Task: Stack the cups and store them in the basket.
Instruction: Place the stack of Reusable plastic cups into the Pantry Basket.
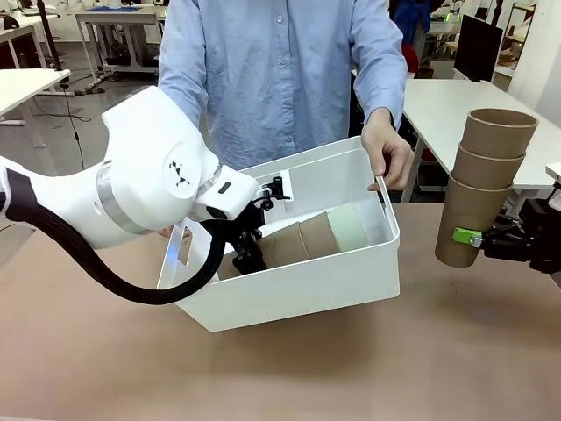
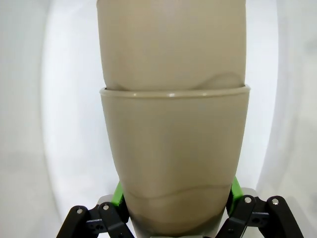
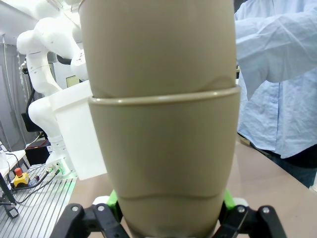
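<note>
Cups apparently between left gripper's green pads

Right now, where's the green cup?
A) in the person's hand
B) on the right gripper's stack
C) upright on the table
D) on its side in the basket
D: the green cup lies on its side in the basket, at the end of the brown cups there; the stack in the right gripper is all brown.
</note>
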Robot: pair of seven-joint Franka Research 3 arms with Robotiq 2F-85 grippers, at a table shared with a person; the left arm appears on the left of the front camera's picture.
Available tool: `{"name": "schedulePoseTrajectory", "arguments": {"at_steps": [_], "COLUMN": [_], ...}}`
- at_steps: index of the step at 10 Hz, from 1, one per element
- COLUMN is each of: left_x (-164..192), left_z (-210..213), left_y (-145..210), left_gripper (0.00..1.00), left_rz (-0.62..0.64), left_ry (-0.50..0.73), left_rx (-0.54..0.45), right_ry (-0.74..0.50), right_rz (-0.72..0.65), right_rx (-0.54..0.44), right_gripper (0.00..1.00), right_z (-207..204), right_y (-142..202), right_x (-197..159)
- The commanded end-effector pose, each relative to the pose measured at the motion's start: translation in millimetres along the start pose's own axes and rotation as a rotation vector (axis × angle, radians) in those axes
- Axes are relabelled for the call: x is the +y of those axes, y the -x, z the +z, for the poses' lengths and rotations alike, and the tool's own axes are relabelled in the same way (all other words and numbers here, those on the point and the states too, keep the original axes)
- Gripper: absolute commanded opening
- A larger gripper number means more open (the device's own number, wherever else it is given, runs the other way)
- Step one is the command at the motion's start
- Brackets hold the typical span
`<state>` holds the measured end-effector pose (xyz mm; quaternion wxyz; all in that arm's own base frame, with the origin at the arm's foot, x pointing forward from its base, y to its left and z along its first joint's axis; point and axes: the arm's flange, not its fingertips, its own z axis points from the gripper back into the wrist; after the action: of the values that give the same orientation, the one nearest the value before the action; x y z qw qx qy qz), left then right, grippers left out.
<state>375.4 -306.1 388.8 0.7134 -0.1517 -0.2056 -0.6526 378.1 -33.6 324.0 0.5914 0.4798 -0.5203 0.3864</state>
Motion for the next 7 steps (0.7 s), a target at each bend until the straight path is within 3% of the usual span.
{"name": "schedulePoseTrajectory", "arguments": {"at_steps": [1, 3, 4, 7], "left_x": [0.3, 3.2, 3.0, 5.2], "left_z": [-1.6, -2.0, -1.4, 20.9], "left_y": [-9.7, -10.8, -10.2, -12.7], "left_gripper": [0.85, 0.85, 1.0, 1.0], "left_rz": [0.003, -0.007, -0.006, -0.005], "left_ry": [-0.036, -0.046, -0.04, -0.01], "left_rx": [0.008, 0.026, 0.025, 0.003], "right_ry": [0.007, 0.007, 0.007, 0.007], "right_rz": [0.008, 0.008, 0.008, 0.008], "right_rx": [-0.009, -0.009, -0.009, -0.009], "right_gripper": [0.84, 0.84, 0.84, 0.84], "right_z": [-3.2, -3.2, -3.2, -3.2], "right_y": [-6.2, -6.2, -6.2, -6.2], "right_x": [-0.5, -0.5, -0.5, -0.5]}}
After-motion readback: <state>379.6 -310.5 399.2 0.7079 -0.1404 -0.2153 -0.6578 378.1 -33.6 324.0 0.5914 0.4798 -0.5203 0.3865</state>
